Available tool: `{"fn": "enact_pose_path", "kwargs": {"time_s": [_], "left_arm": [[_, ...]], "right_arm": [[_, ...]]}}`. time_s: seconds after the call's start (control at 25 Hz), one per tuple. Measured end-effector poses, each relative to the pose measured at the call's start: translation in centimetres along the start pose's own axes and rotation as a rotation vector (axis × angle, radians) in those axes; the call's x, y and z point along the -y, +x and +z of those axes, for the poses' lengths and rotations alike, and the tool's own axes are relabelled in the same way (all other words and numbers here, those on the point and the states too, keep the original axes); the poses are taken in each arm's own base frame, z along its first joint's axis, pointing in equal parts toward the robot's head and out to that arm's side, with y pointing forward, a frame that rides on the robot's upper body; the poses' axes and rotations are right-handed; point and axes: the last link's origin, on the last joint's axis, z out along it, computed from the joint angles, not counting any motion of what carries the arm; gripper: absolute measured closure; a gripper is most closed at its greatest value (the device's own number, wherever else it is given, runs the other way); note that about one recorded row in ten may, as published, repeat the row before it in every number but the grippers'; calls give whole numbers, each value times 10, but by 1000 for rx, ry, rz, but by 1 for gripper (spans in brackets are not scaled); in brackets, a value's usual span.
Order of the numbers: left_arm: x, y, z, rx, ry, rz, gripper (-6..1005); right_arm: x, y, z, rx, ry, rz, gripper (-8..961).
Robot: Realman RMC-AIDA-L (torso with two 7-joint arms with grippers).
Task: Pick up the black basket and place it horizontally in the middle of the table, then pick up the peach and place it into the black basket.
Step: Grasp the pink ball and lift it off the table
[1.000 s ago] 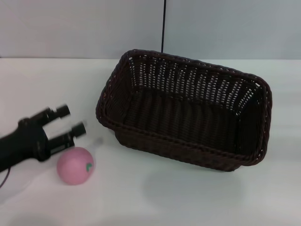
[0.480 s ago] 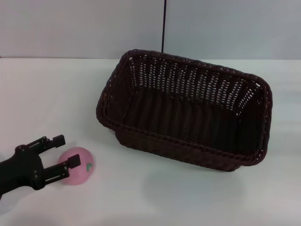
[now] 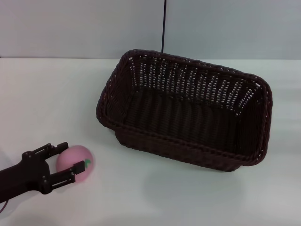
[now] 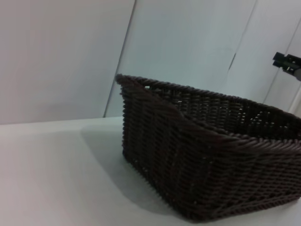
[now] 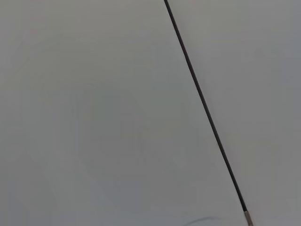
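Observation:
The black basket stands upright on the white table, middle to right, long side slightly angled. It also shows in the left wrist view. The pink peach lies on the table at the front left, well apart from the basket. My left gripper is open, low at the table, with one finger on each side of the peach's left part. I cannot tell whether the fingers touch it. The right gripper shows at the upper right edge of the left wrist view.
A thin black cable hangs down the grey wall behind the basket; it also crosses the right wrist view. Bare table lies in front of the basket and to its left.
My left gripper has come down and toward the front from above the peach to table level. Its open fingers now stand around the peach. The basket has not moved.

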Motion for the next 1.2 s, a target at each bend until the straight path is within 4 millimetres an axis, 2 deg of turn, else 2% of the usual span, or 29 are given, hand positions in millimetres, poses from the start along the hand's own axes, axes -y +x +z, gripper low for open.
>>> {"fn": "enact_pose_path", "kwargs": {"time_s": [0.52, 0.72, 0.8, 1.08, 1.2], "left_arm": [[-2, -1, 6, 41, -40, 23, 324], [-5, 1, 7, 30, -63, 26, 558], [-7, 4, 6, 14, -85, 28, 610], [-18, 50, -7, -234, -229, 56, 686], [-18, 68, 0, -317, -254, 62, 714]], "right_arm": [[-1, 3, -2, -4, 4, 5, 528], [-2, 5, -2, -9, 5, 8, 528], [-2, 6, -2, -10, 7, 10, 528], [-2, 7, -4, -9, 9, 12, 528], [-3, 7, -4, -9, 10, 15, 528]]}}
